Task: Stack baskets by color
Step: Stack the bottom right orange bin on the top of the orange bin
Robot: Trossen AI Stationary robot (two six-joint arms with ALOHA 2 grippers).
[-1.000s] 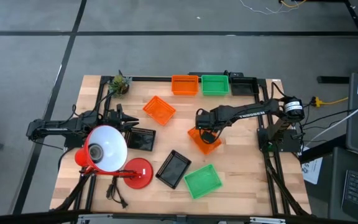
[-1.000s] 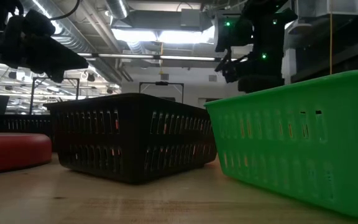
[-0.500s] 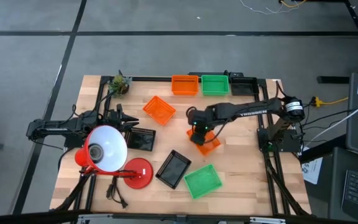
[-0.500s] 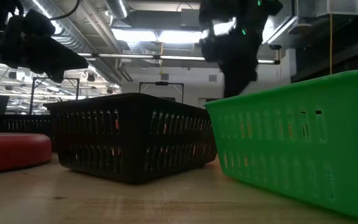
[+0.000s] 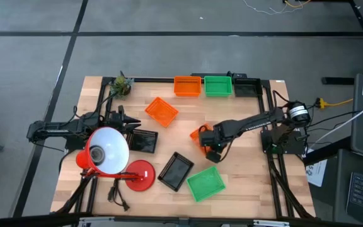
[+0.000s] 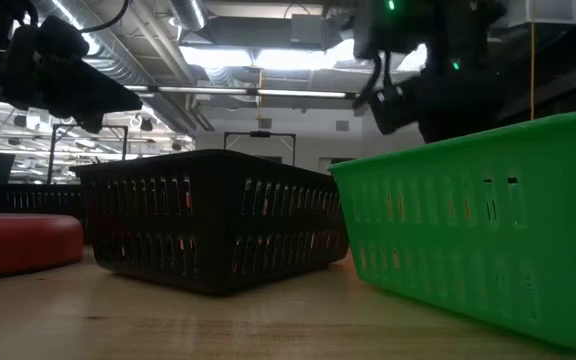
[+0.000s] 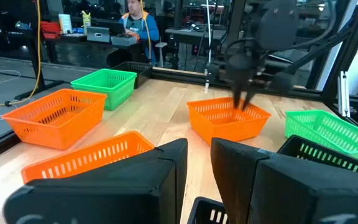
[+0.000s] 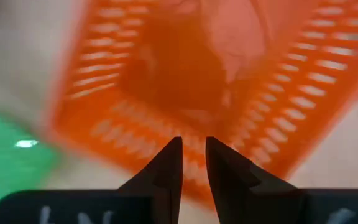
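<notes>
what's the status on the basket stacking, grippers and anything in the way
Right gripper jaws nearly together over the orange basket, mid-table. Left gripper waiting by the lamp, jaws nearly together, empty. Green basket just beyond, otherwise nothing blocking.

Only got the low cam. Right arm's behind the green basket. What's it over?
Observer: The right end effector is over an orange basket mid-table, beyond your green basket.
Operator: Left arm?
Observer: It waits at the table's left edge. The left end effector is open and empty, next to a black basket.
Operator: Anything sorted at the back?
Observer: There's a row along the back edge: back orange basket, back green basket, back black basket.
</notes>
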